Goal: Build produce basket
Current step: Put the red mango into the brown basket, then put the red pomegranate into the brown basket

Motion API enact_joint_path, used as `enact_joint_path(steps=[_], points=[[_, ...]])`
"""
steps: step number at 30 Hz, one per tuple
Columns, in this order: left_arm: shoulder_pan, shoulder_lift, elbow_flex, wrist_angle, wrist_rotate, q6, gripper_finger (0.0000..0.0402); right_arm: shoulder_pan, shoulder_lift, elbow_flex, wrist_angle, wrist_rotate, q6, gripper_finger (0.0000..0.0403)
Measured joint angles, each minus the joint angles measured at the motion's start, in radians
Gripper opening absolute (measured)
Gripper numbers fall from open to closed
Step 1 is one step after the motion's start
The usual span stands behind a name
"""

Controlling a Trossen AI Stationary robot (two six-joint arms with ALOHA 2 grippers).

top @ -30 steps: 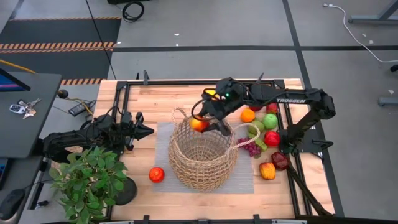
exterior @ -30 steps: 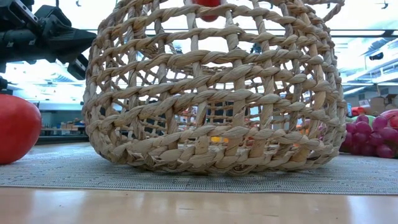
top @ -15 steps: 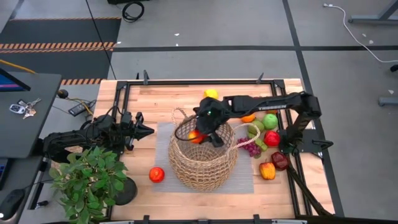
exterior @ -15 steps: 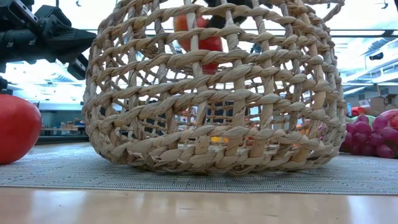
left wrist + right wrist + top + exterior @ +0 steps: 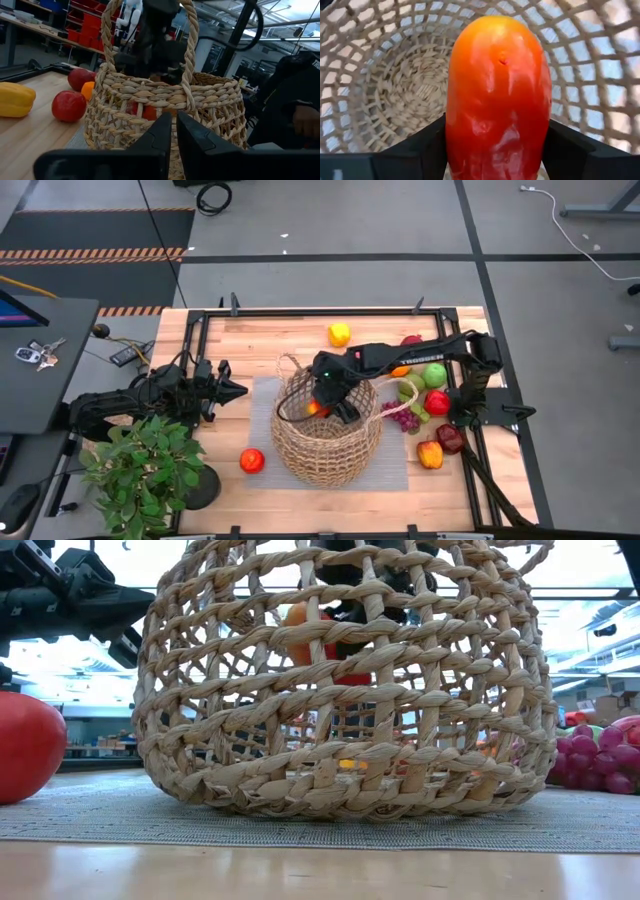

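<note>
Gripping orange-red fruit (image 5: 497,100), right tool (image 5: 322,406) (seemingly) inside basket (image 5: 325,445)

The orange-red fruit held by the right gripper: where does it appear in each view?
High view: fruit inside the basket, at its far rim, under the right gripper.
Low view: top centre, behind the weave.
Left wrist view: red patches through the basket wall.
Right wrist view: fills the centre.
Shared landmark: the basket.

In my low view the basket (image 5: 345,730) loses its rim past the top edge; an apple (image 5: 25,745) is cut at the left; grapes (image 5: 600,755) are clipped right; my right gripper's fingers show through the weave beside the fruit (image 5: 497,95).
</note>
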Motion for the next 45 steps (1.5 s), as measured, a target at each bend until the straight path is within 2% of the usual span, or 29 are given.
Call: enact_joint_path(steps=[9, 18, 24, 29, 34, 38, 45], points=[[0.000, 0.000, 0.000, -0.004, 0.000, -0.001, 0.0028, 0.001, 0.033, 0.001, -0.030, 0.009, -0.001, 0.0287], [0.000, 0.000, 0.000, -0.001, 0.000, 0.000, 0.0035, 0.001, 0.035, 0.002, -0.059, 0.034, 0.013, 0.0352], [0.000, 0.000, 0.000, -0.004, 0.000, -0.001, 0.0028, -0.001, -0.011, 0.123, -0.178, 0.154, 0.014, 0.0373], [0.000, 0.000, 0.000, 0.000, 0.000, -0.001, 0.0031, -0.030, -0.076, 0.207, -0.240, 0.178, 0.015, 0.0365], [0.000, 0.000, 0.000, -0.002, 0.000, 0.000, 0.0036, -0.112, -0.182, 0.210, -0.243, 0.201, -0.003, 0.0356], [0.000, 0.000, 0.000, -0.002, 0.000, 0.000, 0.0032, -0.216, -0.257, 0.198, -0.235, 0.174, 0.013, 0.0349], [0.000, 0.000, 0.000, -0.001, 0.000, 0.000, 0.0029, -0.411, -0.375, 0.031, -0.205, 0.173, 0.025, 0.0348]])
